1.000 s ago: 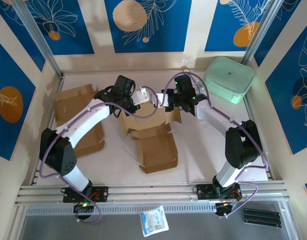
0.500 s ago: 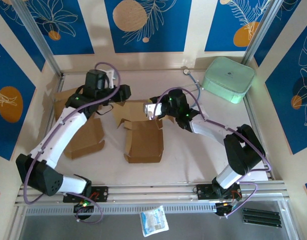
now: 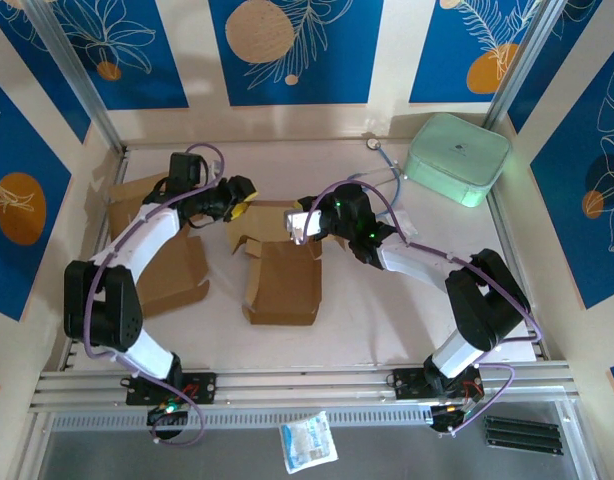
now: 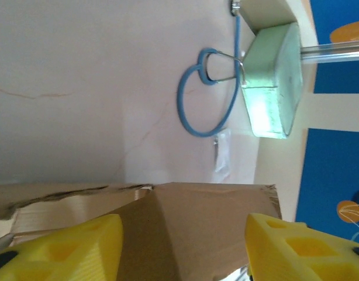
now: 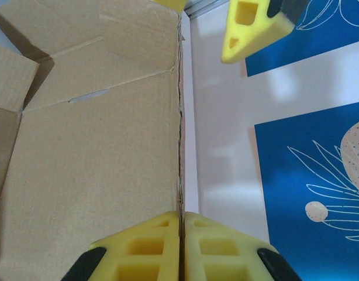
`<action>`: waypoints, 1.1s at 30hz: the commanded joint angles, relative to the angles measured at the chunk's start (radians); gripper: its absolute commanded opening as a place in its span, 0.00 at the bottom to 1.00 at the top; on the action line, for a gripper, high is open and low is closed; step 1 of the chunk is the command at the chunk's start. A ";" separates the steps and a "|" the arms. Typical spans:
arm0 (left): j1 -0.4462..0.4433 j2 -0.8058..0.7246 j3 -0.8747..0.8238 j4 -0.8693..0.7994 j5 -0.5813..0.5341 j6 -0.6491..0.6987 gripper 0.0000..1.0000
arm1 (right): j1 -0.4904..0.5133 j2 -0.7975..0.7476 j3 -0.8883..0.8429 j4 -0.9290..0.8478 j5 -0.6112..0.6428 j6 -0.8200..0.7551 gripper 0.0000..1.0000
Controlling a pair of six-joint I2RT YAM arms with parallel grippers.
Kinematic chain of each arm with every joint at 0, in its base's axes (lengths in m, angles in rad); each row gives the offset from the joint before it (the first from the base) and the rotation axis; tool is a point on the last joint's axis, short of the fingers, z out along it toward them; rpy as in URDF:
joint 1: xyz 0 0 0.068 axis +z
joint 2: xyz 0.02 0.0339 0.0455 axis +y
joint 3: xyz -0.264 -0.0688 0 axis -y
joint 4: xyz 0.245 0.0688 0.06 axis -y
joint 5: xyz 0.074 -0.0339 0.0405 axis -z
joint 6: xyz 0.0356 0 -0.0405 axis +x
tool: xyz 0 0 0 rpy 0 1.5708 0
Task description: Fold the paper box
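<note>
Flap-folding in hand: right pincer (image 5: pixel 181 234) grips the far wall of the box (image 3: pixel 284 285); left pincer (image 4: pixel 182 249) hangs released beside the far-left flap (image 4: pixel 209 216), which likely needs pressing inward next.

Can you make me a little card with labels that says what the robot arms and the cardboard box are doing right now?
paper box: brown, partly folded, flaps open, in the middle
left gripper: open, near the box's far flap, holding nothing
right gripper: shut on the edge of a box wall
spare cardboard: flat pieces lying at the left
green tub: far right corner
blue cable: looped beside the tub
</note>
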State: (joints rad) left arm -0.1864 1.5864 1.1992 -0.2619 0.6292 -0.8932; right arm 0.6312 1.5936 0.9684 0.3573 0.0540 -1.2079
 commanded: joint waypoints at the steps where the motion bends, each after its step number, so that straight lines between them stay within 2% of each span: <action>1: -0.002 0.013 -0.028 0.091 0.087 -0.056 0.54 | 0.004 -0.017 0.002 -0.013 0.004 0.014 0.09; 4: -0.003 0.017 -0.050 0.128 0.111 -0.080 0.48 | 0.004 -0.008 0.008 -0.022 -0.002 0.025 0.09; 7: -0.014 0.023 -0.054 0.138 0.117 -0.078 0.36 | 0.008 0.004 0.018 -0.027 0.005 0.034 0.09; 12: -0.037 0.025 -0.054 0.110 0.079 -0.048 0.19 | 0.024 0.025 0.029 -0.031 0.031 0.039 0.09; 14: -0.044 0.019 -0.050 0.079 0.041 -0.017 0.18 | 0.027 0.027 0.029 -0.031 0.041 0.038 0.09; 16: -0.054 0.012 -0.039 0.028 -0.004 0.035 0.18 | 0.024 0.028 0.027 -0.031 0.050 0.039 0.09; 19: -0.068 -0.029 -0.019 -0.115 -0.130 0.165 0.20 | 0.024 0.016 0.020 -0.038 0.063 0.043 0.09; 20: -0.071 -0.057 -0.033 -0.136 -0.169 0.203 0.27 | 0.022 0.009 0.013 -0.039 0.061 0.045 0.09; 22: -0.074 -0.125 -0.079 -0.147 -0.252 0.257 0.50 | 0.018 -0.006 -0.003 -0.042 0.056 0.044 0.09; 23: -0.081 -0.167 -0.107 -0.150 -0.308 0.291 0.55 | 0.016 -0.014 -0.010 -0.045 0.054 0.040 0.09; 25: -0.115 -0.253 -0.165 -0.157 -0.438 0.377 0.60 | 0.013 -0.024 -0.026 -0.046 0.055 0.031 0.09; 27: -0.185 -0.344 -0.239 -0.142 -0.580 0.468 0.60 | 0.009 -0.032 -0.038 -0.050 0.055 0.027 0.09; 30: -0.304 -0.446 -0.343 -0.096 -0.701 0.534 0.53 | 0.007 -0.035 -0.049 -0.053 0.052 0.030 0.09; 33: -0.379 -0.509 -0.452 0.002 -0.737 0.528 0.49 | 0.007 -0.029 -0.052 -0.050 0.057 0.026 0.09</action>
State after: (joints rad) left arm -0.5240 1.1027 0.8265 -0.3206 0.0380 -0.4416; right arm 0.6411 1.5856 0.9337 0.3180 0.1062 -1.1824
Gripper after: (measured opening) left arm 0.497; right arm 0.093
